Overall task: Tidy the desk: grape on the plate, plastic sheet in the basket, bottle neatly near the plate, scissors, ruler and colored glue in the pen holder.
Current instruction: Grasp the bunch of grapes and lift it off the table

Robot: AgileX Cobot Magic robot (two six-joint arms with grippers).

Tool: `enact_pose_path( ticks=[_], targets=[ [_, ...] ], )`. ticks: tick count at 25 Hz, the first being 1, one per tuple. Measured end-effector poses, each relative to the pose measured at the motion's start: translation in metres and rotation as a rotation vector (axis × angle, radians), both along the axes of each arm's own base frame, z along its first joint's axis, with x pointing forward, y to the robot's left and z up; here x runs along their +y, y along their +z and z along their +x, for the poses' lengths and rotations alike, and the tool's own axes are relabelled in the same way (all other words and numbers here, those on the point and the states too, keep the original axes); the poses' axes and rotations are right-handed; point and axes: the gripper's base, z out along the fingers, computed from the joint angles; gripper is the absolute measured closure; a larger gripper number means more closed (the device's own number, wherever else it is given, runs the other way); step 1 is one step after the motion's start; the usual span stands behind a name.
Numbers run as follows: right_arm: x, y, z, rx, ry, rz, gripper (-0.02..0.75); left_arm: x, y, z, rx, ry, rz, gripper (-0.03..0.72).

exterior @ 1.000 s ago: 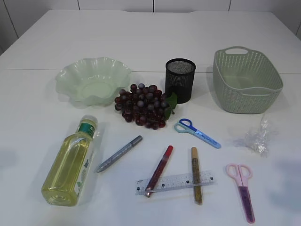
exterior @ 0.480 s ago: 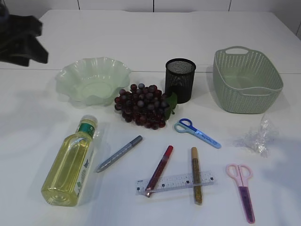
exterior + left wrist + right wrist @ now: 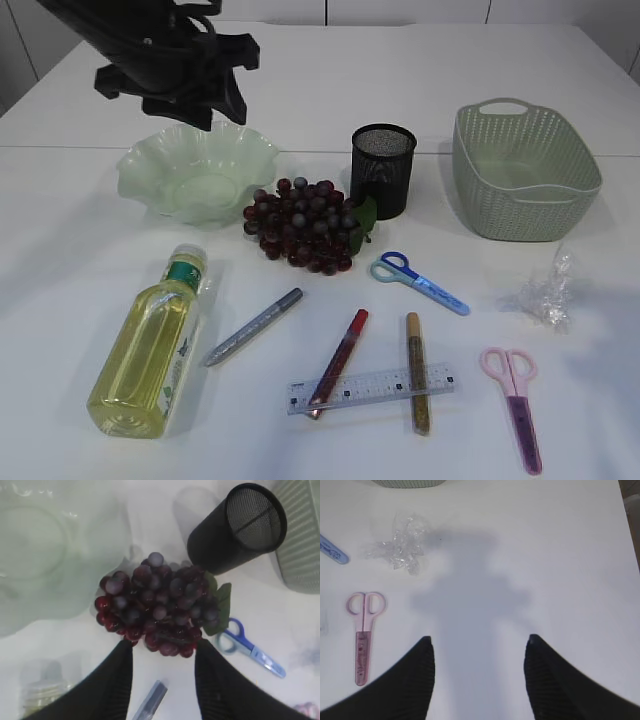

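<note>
A dark grape bunch [image 3: 305, 225] lies on the table between the pale green wavy plate [image 3: 195, 170] and the black mesh pen holder [image 3: 383, 168]. My left gripper [image 3: 164, 647] hangs open above the near edge of the grape bunch [image 3: 157, 607], holding nothing. In the exterior view its arm [image 3: 170, 65] hovers over the plate's far side. My right gripper [image 3: 480, 639] is open over bare table, right of the pink scissors [image 3: 364, 630] and the crumpled plastic sheet [image 3: 400, 545]. The bottle [image 3: 150, 350] lies on its side at front left.
The green basket [image 3: 525, 170] stands at back right. Blue scissors [image 3: 418, 281] lie right of the grape bunch. A silver glue pen [image 3: 255, 325], a red one [image 3: 340, 360] and a gold one [image 3: 416, 370] lie at the front, the last two across the clear ruler [image 3: 372, 388].
The left arm has come into the exterior view from the top left and moved right, above the plate. Nothing on the table has moved.
</note>
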Motion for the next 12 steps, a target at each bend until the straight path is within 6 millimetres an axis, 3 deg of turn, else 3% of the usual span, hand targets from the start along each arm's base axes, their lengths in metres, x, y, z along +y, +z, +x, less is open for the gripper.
enact_pose_path(
  ticks=[5,12],
  targets=[
    [0.001,0.000,0.004,-0.024,0.006,0.010,0.286,-0.023,-0.023,0.019,0.008,0.061,-0.065,0.382],
    [0.011,-0.007,0.038,0.033,0.020,0.132,0.286,-0.040,-0.065,0.034,0.108,0.159,-0.105,0.382]
  ],
)
